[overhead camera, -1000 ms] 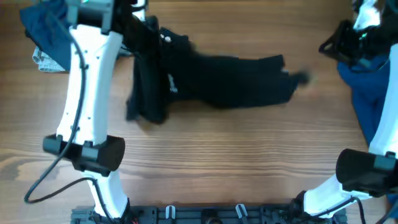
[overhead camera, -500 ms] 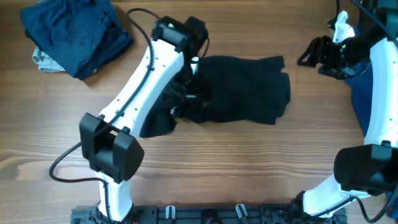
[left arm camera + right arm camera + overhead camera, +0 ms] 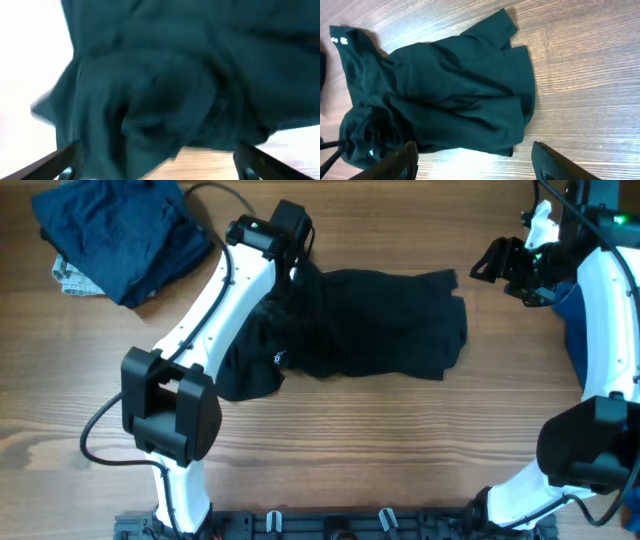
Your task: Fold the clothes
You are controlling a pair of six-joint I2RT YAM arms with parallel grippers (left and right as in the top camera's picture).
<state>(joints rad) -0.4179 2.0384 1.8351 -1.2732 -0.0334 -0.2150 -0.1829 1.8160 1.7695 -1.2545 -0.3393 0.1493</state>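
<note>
Lying crumpled mid-bench (image 3: pixel 400 445), the black shirt (image 3: pixel 385 325) is ungrasped; left gripper (image 3: pixel 159 166) and right gripper (image 3: pixel 476 162) stand released.

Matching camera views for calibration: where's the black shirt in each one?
Overhead: black shirt mid-table, between the two arms.
Left wrist: black shirt fills nearly the whole frame, close up and blurred.
Right wrist: black shirt centre-left, bunched at lower left.
Shared landmark: the wooden table beneath it.
</note>
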